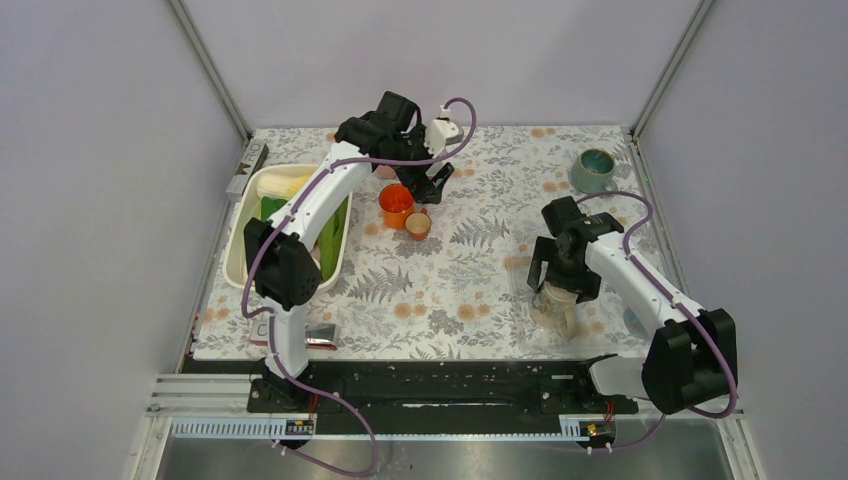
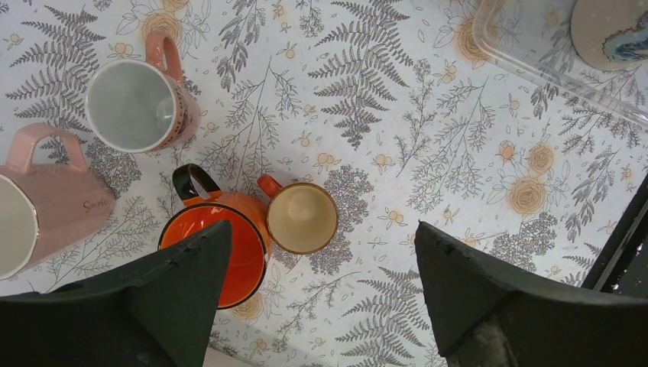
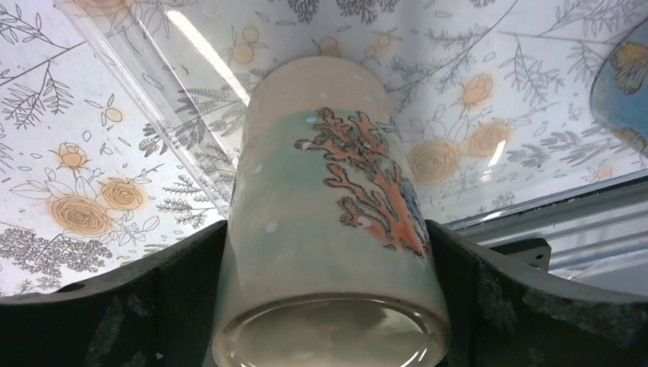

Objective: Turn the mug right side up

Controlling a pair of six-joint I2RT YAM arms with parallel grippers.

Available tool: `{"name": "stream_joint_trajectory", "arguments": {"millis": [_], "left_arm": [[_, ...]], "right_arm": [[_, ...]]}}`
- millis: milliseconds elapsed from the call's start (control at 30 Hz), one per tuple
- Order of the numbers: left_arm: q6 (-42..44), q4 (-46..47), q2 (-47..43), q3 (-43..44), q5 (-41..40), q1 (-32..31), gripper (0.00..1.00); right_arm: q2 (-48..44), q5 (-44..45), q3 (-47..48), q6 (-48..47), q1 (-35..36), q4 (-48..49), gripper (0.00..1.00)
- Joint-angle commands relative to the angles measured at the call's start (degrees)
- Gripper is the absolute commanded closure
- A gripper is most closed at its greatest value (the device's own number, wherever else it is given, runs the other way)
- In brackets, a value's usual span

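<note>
Mug (image 3: 328, 199), cream and teal with a coral pattern, is at the table's right side, over a clear tray (image 3: 145, 84). Left gripper (image 2: 321, 237) hangs with fingers apart above an orange cup (image 2: 244, 245) and a tan cup (image 2: 302, 218) just beside it. Right gripper (image 3: 325, 264) is open, with its fingers on both sides of the mug.
</note>
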Motion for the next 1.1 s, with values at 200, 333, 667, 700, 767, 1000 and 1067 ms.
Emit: {"name": "stream_joint_trajectory", "arguments": {"millis": [200, 333, 667, 700, 767, 1000, 1067], "left_arm": [[1.0, 1.2, -3.3, -0.8, 1.1, 0.3, 0.07], [0.9, 1.2, -2.9, -0.6, 1.5, 0.2, 0.07], [0.9, 1.2, -3.4, -1.1, 1.7, 0.2, 0.07], [0.9, 1.2, -3.4, -1.1, 1.6, 0.2, 0.07], [1.0, 1.2, -3.4, -1.1, 1.5, 0.2, 0.07], [1.1, 1.2, -3.4, -1.2, 1.6, 0.2, 0.07], [1.2, 1.2, -3.2, -1.3, 1.6, 0.2, 0.07]], "right_arm": [[-2.1, -1.8, 1.9, -5.1, 0.4, -1.0, 0.01], [0.4, -2.4, 1.5, -6.0, 0.4, -1.2, 0.01], [3.8, -3.1, 1.3, -6.9, 0.3, 0.5, 0.06], [3.8, -3.1, 1.3, -6.9, 0.3, 0.5, 0.06], [3.9, -3.2, 1.6, -7.0, 0.3, 0.4, 0.06], [1.9, -2.4, 4.5, -8.6, 0.3, -4.4, 0.01], [-1.0, -4.1, 5.0, -9.6, 0.3, -5.3, 0.01]]}}
